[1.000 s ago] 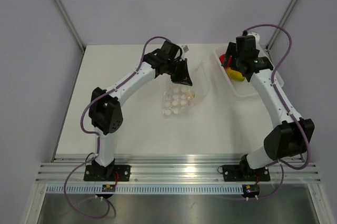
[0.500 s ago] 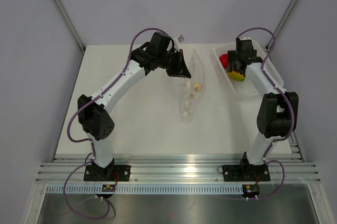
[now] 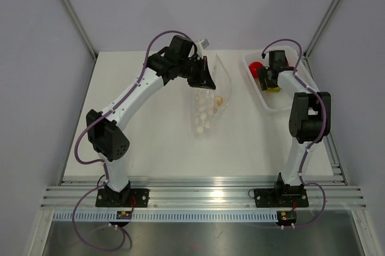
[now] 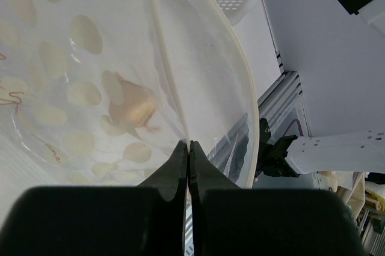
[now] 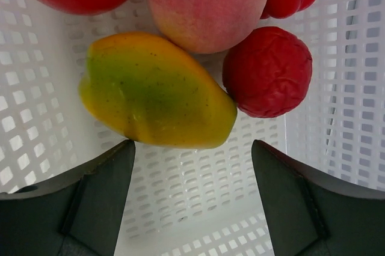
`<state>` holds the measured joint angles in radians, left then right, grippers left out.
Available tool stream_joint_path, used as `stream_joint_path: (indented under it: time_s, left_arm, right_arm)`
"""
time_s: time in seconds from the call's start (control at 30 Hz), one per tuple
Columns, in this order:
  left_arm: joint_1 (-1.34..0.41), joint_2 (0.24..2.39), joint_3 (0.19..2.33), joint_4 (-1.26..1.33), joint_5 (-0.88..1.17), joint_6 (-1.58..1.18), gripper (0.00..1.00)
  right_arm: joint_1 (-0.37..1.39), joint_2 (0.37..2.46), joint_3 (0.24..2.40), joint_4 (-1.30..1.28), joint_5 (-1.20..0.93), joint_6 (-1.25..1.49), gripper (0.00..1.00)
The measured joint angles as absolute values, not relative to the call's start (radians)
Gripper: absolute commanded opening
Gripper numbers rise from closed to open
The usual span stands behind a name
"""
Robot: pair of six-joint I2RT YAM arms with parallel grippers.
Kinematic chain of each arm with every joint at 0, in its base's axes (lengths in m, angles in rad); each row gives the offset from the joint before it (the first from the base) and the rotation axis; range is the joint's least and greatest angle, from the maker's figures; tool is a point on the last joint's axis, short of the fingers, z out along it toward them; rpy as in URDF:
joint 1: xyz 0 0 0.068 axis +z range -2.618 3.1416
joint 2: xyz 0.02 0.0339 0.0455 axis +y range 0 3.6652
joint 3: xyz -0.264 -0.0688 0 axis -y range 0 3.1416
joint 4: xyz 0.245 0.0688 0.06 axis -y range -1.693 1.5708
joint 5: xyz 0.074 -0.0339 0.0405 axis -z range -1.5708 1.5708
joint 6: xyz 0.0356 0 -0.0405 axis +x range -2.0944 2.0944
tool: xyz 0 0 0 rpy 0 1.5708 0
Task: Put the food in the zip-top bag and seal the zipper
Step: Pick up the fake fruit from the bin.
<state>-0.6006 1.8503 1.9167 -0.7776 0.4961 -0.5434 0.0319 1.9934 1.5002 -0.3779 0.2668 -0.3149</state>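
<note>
Pinching bag (image 4: 90, 88) rim in closed left gripper (image 4: 189, 145), right gripper (image 5: 192, 145) spread open over tray (image 5: 180, 208), yellow-green fruit (image 5: 150, 94) at 12 o'clock (wrinkled red ball (image 5: 267, 73) at 2 o'clock).

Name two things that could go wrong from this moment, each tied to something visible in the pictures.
1. The left claw pinches only a thin edge of the bag; the floppy film could slip free and the mouth sag shut.
2. The right claw is open, facing the yellow-green fruit, which touches the red ball; closing might knock either aside in the tray.
</note>
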Motion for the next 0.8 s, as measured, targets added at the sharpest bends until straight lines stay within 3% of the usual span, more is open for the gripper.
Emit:
stream_joint_path:
  time_s: [0.53, 0.7, 0.8]
  left_arm:
    - [-0.601, 1.900, 1.945, -0.818, 0.503, -0.523, 0.00]
    - [-0.601, 1.911, 1.945, -0.822, 0.508, -0.521, 0.00]
    - [-0.601, 1.918, 1.948, -0.822, 0.513, -0.520, 0.00]
  right_arm:
    - [-0.031, 2.062, 1.483, -0.233, 0.056, -0.414, 0.87]
    - [-0.032, 2.062, 1.467, -0.191, 0.036, -0.416, 0.98]
    - [-0.032, 2.062, 1.461, -0.159, 0.032, -0.423, 0.99]
